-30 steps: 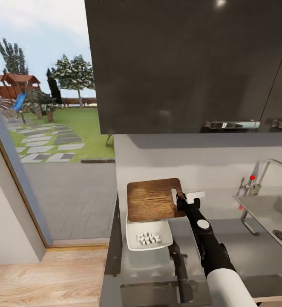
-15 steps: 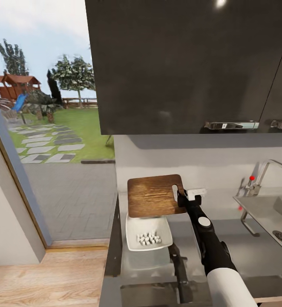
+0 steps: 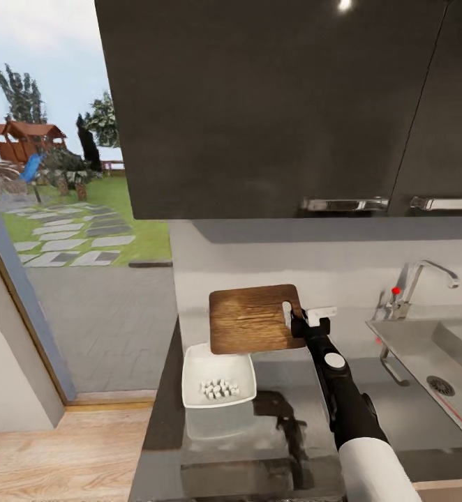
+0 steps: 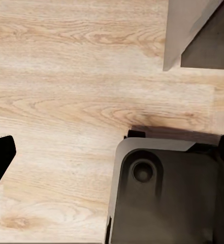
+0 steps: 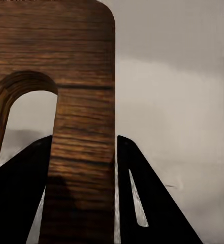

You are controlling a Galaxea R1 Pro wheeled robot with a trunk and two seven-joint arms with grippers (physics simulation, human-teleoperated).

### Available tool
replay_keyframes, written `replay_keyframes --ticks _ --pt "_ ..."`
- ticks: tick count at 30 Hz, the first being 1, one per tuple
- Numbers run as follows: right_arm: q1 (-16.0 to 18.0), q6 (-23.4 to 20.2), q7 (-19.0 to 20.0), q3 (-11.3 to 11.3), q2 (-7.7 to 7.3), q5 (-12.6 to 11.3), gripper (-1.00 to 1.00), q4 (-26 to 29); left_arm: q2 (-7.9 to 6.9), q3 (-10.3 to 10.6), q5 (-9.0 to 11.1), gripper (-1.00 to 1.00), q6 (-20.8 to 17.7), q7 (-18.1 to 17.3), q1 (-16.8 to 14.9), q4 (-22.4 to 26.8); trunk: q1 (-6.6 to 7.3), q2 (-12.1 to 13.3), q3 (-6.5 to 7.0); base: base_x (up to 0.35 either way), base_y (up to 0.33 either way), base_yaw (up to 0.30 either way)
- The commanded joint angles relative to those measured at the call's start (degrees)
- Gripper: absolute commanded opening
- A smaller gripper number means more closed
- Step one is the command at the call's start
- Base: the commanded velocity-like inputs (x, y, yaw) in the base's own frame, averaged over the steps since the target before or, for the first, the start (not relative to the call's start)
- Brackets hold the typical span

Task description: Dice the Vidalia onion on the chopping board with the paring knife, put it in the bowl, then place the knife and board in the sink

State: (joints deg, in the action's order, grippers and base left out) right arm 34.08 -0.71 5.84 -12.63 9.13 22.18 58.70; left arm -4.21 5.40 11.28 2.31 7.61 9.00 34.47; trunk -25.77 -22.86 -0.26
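Right gripper (image 3: 295, 325) pinches the chopping board (image 3: 252, 318) by its handle end, held above the countertop (image 3: 398, 411) beyond the bowl (image 3: 218, 366) of dice. Judged best: keep it level, carry toward the sink (image 3: 437, 352). Left gripper's state can't be told.

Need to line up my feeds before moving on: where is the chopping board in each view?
Head view: chopping board at centre, held up above the bowl.
Right wrist view: its handle-slot end between the right pincer fingers.
Left wrist view: not in it.
Shared landmark: the handle slot.
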Motion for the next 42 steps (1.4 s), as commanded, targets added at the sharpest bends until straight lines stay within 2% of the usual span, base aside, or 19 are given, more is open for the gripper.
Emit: replay_keyframes --ticks 1,18,29,35,42 --pt "0.02 -0.08 0.49 -0.29 0.10 0.49 -1.00 0.10 -0.10 0.48 0.59 1.00 0.15 0.48 0.04 0.07 -0.02 -0.06 -0.03 -0.110 -0.290 0.000" --pt "0.02 -0.16 0.49 -0.29 0.13 0.49 -1.00 0.10 -0.10 0.48 0.59 1.00 0.15 0.47 0.05 0.07 -0.02 -0.06 -0.03 -0.127 -0.290 0.000" --pt "0.02 -0.20 0.49 -0.20 0.27 0.32 -1.00 0.02 -0.10 0.48 0.59 1.00 0.15 0.48 0.01 0.07 -0.02 -0.06 -0.03 -0.014 -0.302 0.000" --pt "0.02 -3.11 0.42 -0.08 0.81 0.32 -1.00 -0.07 -0.10 0.48 0.59 1.00 0.15 0.48 0.02 0.07 -0.02 -0.06 -0.03 0.000 -0.306 0.000" --pt "0.02 -3.80 -0.54 -0.14 0.87 0.31 -1.00 -0.67 -0.10 0.48 0.59 1.00 0.15 0.48 0.05 0.07 -0.02 -0.06 -0.03 0.000 -0.304 0.000"
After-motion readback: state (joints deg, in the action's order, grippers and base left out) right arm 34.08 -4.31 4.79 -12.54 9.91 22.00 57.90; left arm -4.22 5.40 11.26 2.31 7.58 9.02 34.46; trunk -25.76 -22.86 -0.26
